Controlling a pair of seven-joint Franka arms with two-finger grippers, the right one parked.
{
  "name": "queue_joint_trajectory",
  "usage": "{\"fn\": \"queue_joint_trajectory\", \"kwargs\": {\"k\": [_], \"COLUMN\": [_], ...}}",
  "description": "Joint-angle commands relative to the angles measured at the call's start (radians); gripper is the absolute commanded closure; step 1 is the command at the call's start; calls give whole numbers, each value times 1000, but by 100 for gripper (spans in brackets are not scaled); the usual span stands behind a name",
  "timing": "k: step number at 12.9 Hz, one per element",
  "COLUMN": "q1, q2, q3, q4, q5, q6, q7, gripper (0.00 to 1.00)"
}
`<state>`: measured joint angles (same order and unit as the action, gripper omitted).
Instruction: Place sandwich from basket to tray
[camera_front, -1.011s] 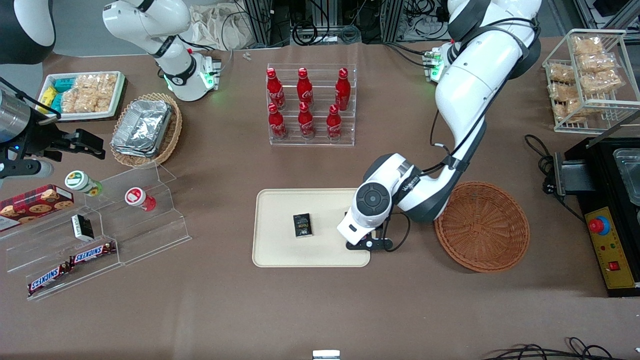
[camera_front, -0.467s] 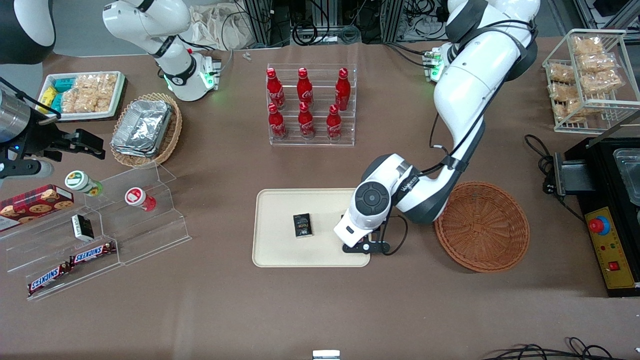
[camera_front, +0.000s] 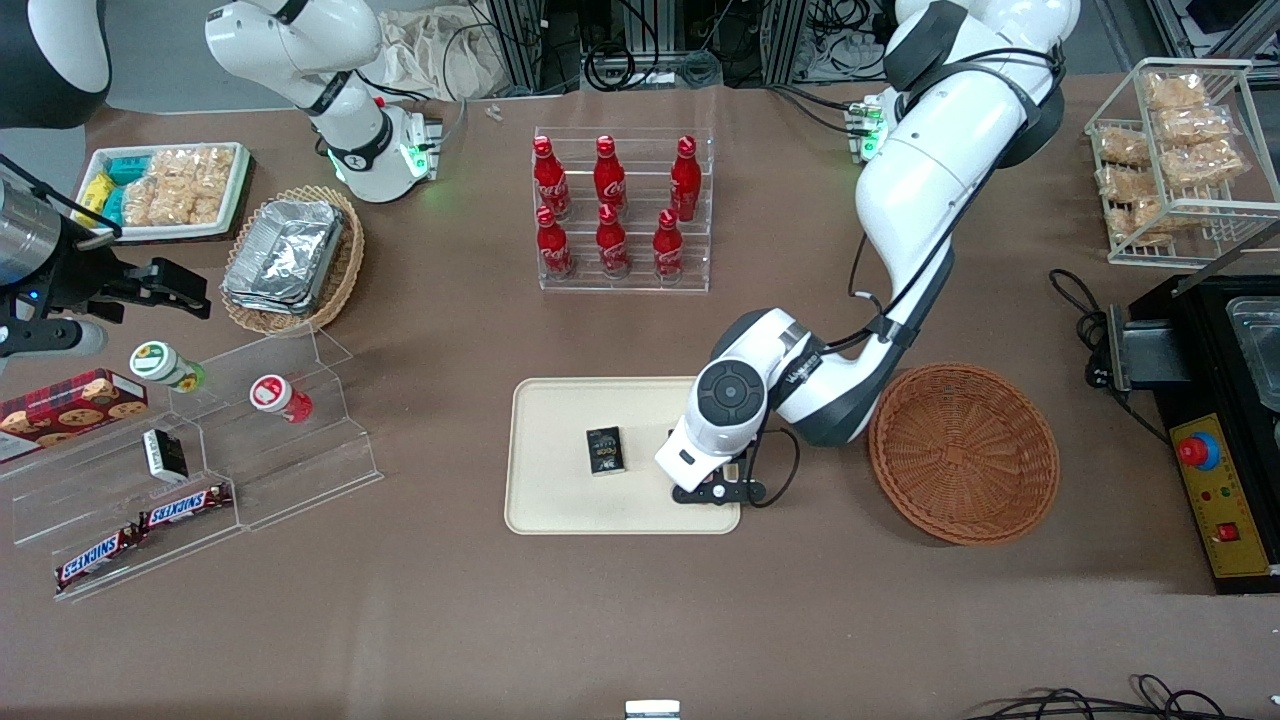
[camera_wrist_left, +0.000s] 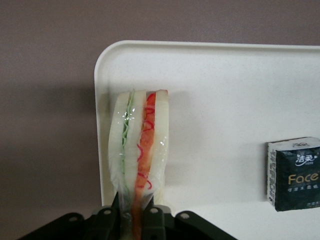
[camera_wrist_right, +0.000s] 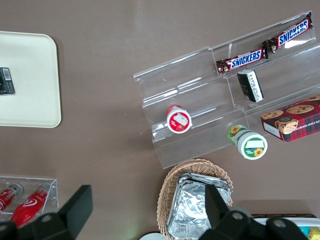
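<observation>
gripper shifted further over tray, sandwich clamped, seen wrist view only

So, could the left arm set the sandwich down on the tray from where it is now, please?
Probably yes. The gripper holds the sandwich directly over the tray, just inside the rim. The tray beneath the sandwich is bare, and the dark tissue pack lies apart from it.
</observation>
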<state>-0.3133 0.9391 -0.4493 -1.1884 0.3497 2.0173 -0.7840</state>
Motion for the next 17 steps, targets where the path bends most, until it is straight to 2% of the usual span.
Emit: {"fn": "queue_joint_trajectory", "kwargs": {"k": [1,4,7,11,13,15,17], "q1": [-3,14,115,360,448,502,581], "q2": [4,-60,-202,-513,-627,-748,-830], "q3": [0,1,0,-6,-5,-2,0], "q4": [38,38,9,-268,-363,-468,-511], "q5": [12,14,14,-4,-98,-147,-260], "q6": [-22,-83,-214,-238,-239,-242,-246], "q7": [-28,-15,14,231,272,270,273], "gripper": [0,0,0,0,1,2,2]}}
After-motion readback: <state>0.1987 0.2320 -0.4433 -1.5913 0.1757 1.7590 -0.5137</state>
